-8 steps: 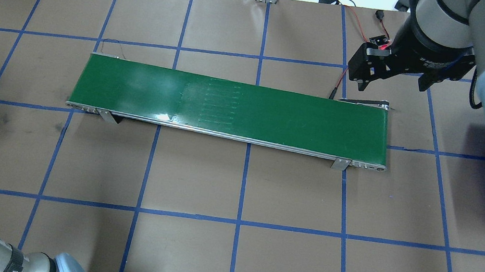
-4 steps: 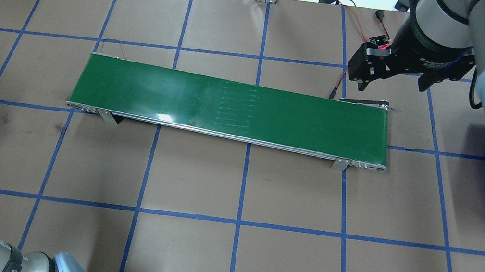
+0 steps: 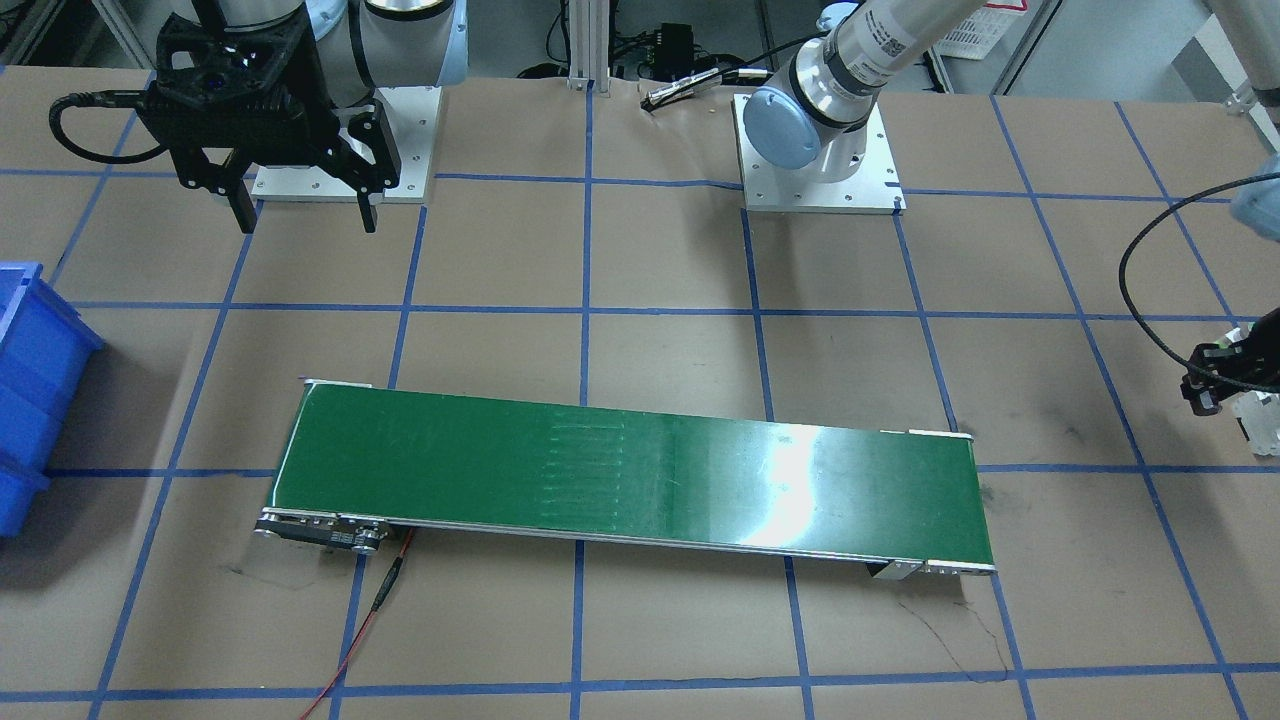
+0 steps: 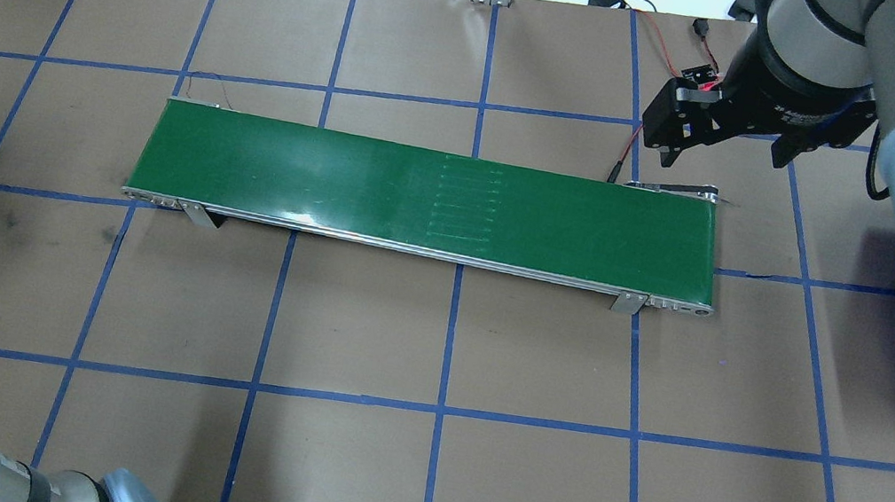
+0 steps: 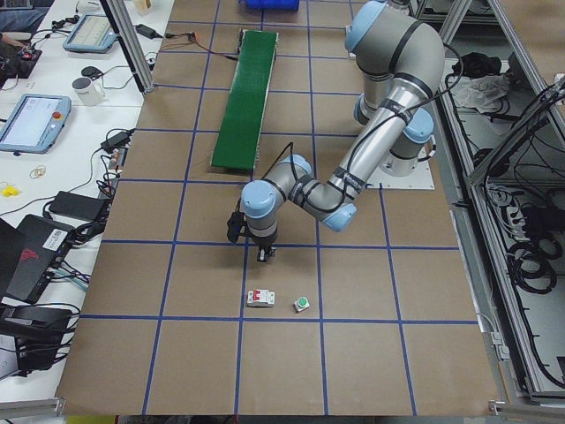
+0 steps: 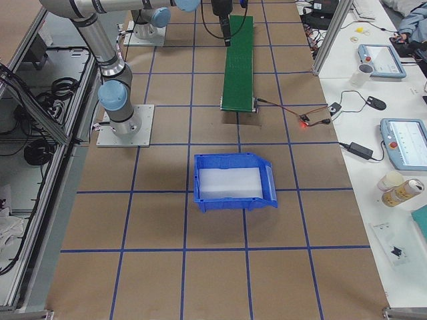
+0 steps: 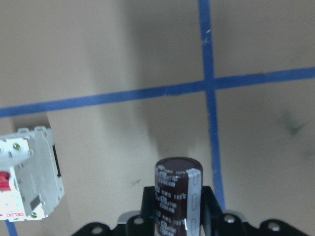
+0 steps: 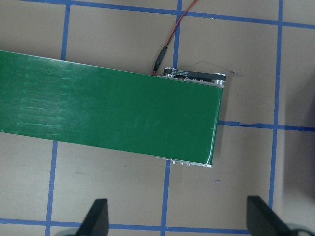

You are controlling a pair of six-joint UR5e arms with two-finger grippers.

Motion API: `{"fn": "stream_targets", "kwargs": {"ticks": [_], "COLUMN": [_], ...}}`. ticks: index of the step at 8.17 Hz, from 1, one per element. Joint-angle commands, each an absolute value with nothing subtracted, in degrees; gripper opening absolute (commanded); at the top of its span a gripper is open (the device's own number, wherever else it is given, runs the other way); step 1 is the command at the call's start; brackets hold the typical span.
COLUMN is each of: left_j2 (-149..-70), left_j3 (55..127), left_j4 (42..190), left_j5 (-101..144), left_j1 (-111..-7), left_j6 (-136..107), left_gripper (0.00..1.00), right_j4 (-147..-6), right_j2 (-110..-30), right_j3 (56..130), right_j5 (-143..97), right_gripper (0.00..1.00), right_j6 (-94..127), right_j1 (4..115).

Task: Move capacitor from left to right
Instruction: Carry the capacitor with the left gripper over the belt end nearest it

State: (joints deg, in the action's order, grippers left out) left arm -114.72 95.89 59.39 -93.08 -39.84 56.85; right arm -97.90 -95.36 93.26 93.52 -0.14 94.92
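Observation:
The capacitor point(image 7: 178, 191), a stubby dark maroon cylinder with a pale stripe, stands upright between the fingers of my left gripper point(image 7: 178, 209), which is shut on it just above the brown table. This gripper is at the far left end of the table, seen in the front view point(image 3: 1215, 385) and in the left side view point(image 5: 262, 252). My right gripper point(image 4: 727, 156) is open and empty. It hangs above the table behind the right end of the green conveyor belt point(image 4: 429, 194), with both fingers point(image 8: 96, 219) wide apart in its wrist view.
A white breaker with a red switch point(image 7: 27, 179) lies on the table left of the capacitor; it also shows in the left side view point(image 5: 260, 299) beside a small green-capped part point(image 5: 301, 304). A blue bin point(image 6: 200, 180) stands past the conveyor's right end.
My left gripper has slid left, out of the overhead view's left edge. The faint ribbed mark on the belt has travelled to the right. The right arm has not moved.

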Motion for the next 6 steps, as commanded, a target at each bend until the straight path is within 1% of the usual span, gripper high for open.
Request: {"fn": "stream_targets", "kwargs": {"ticks": [1, 2, 4, 6], "left_j2": [-103.56, -102.23, -102.48, -103.88], "left_j3": [95.54, 95.54, 95.54, 95.62], "left_j4": [64.75, 64.34, 63.99, 60.92], "left_j5": [-89.23, -87.03, -87.71, -87.01], "left_j1": [-50.30, -55.84, -65.26, -68.98], "left_j6": [55.73, 52.68, 50.46, 45.11], "left_gripper": [0.00, 0.00, 0.00, 0.00], "right_j4": [-97.91, -97.91, -97.91, -97.91], "right_j2": [-95.36, -95.36, -95.36, -95.36], "right_j3": [93.25, 93.25, 93.25, 93.25], "right_j5": [93.60, 93.52, 93.60, 93.60], "right_gripper": [1.00, 1.00, 1.00, 1.00], "right_j6": [-0.09, -0.09, -0.09, -0.17], "right_j1": [94.92, 94.92, 94.92, 94.92]}}
